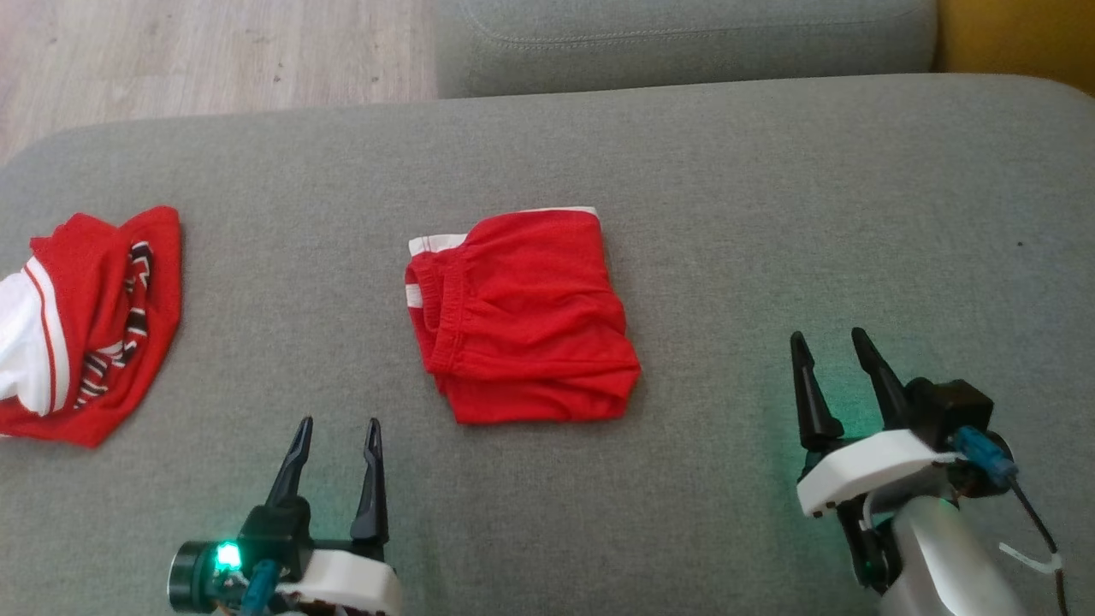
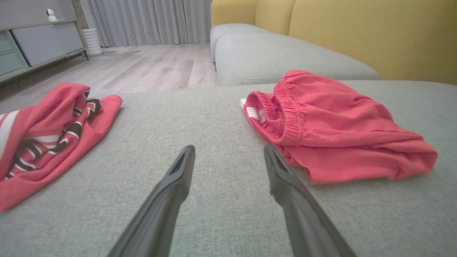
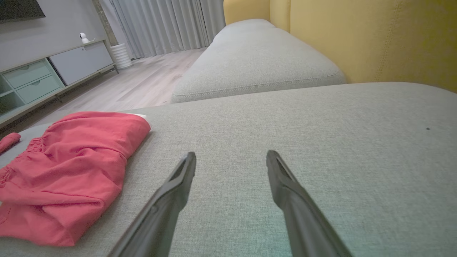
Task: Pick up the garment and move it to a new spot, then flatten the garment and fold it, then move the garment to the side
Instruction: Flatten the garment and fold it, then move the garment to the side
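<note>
Folded garment (image 1: 522,316) ready for transfer to the side.
The left gripper (image 1: 340,421) and right gripper (image 1: 828,334) stand fully open, holding nothing. Likely best: pinch both near corners through all layers and lift evenly so the folds hold. The garment lies mid-cushion (image 1: 770,214): red, white-trimmed, waistband toward the left edge, slightly rumpled.

Head cam looks down; wrist cams skim low, fwd, over cushion (image 1: 770,214) — all prob share red shorts (image 1: 522,321)

garment (image 1: 522,316): red shorts | folded | flat on grey cushion (image 1: 770,214)
</note>
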Motion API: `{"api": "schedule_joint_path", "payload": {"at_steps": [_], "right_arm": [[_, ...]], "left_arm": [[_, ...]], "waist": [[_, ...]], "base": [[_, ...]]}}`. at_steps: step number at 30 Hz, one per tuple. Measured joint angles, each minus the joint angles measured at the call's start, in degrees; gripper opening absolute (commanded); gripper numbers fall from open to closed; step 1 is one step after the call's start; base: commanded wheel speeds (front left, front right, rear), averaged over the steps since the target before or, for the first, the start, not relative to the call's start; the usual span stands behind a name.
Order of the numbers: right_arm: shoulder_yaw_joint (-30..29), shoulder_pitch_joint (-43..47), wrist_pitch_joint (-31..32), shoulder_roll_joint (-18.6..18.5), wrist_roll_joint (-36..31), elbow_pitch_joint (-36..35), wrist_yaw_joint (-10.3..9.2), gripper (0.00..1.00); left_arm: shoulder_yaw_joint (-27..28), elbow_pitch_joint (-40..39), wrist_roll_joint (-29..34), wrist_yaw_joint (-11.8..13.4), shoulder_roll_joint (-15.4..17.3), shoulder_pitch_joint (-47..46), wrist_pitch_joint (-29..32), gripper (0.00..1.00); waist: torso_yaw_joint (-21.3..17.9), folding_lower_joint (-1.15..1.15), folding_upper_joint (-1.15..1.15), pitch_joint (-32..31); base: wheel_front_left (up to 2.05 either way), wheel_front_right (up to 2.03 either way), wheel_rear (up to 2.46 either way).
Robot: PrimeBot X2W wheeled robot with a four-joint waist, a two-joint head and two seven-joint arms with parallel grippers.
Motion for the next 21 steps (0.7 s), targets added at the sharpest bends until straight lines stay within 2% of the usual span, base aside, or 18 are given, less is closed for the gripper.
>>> {"api": "schedule_joint_path", "payload": {"at_steps": [7, 13, 16, 21], "right_arm": [[4.0, -1.4, 0.0, 0.0, 0.1, 1.9, 0.0, 1.0], [9.7, -10.4, 1.4, 0.0, 2.2, 5.8, 0.0, 1.0], [10.3, -13.8, 2.6, 0.0, 3.0, 7.5, 0.0, 1.0], [8.9, -17.3, 7.1, -0.1, 2.0, 15.8, 0.0, 1.0]], "left_arm": [[-1.1, 0.2, -0.3, -0.9, 0.0, -0.4, 0.0, 1.0], [-6.0, 0.4, -2.9, -1.0, -0.1, -3.5, 0.0, 1.0], [-7.4, 0.6, -3.8, -1.0, -0.1, -4.0, 0.0, 1.0], [-10.5, 1.4, -4.6, -0.9, -0.1, -4.1, 0.0, 1.0]], "waist": [[1.9, 0.0, 0.0, 1.1], [6.3, 0.01, 0.0, 3.5], [8.3, 0.01, 0.0, 4.3], [13.3, 0.01, 0.0, 5.9]], "base": [[0.0, 0.0, 0.0], [0.0, 0.0, 0.0], [0.0, 0.0, 0.0], [0.0, 0.0, 0.0]]}}
